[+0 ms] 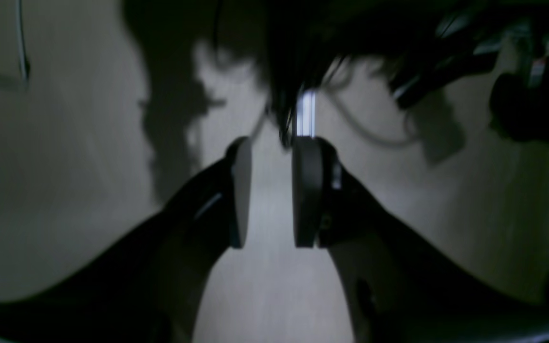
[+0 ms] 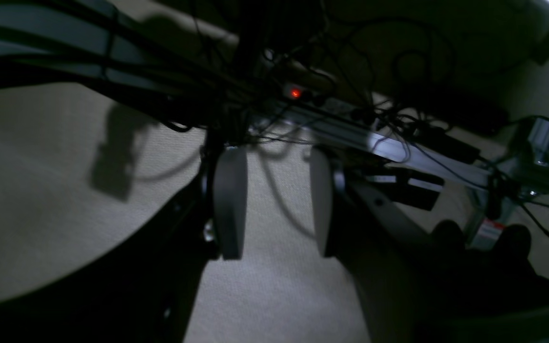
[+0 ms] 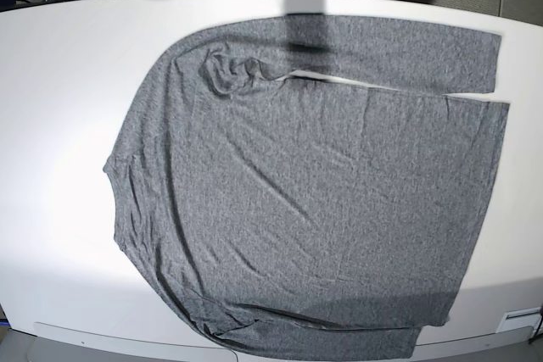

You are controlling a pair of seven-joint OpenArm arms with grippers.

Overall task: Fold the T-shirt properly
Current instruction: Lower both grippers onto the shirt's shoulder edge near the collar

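Lying flat on the white table (image 3: 51, 82), the T-shirt (image 3: 314, 201) is spread out wide, with its neck end toward the base view's left and its hem at the right; 1 long sleeve (image 3: 390, 52) lies straight along the far edge, and the other sleeve (image 3: 331, 336) lies along the near edge, a bit bunched; some wrinkles sit near the far shoulder (image 3: 233, 74). No fold looks made yet, so I think this is the very start; the next move likely needs both arms to come down and pinch the cloth at 2 spots, maybe a sleeve first.

Only the base view shows the shirt, and it shows no arms. The wrist views show no shirt, only floor and wires (image 2: 350, 95); the left gripper (image 1: 270, 190) has a small gap and holds nothing; the right gripper (image 2: 279, 202) is wider apart and also holds nothing.
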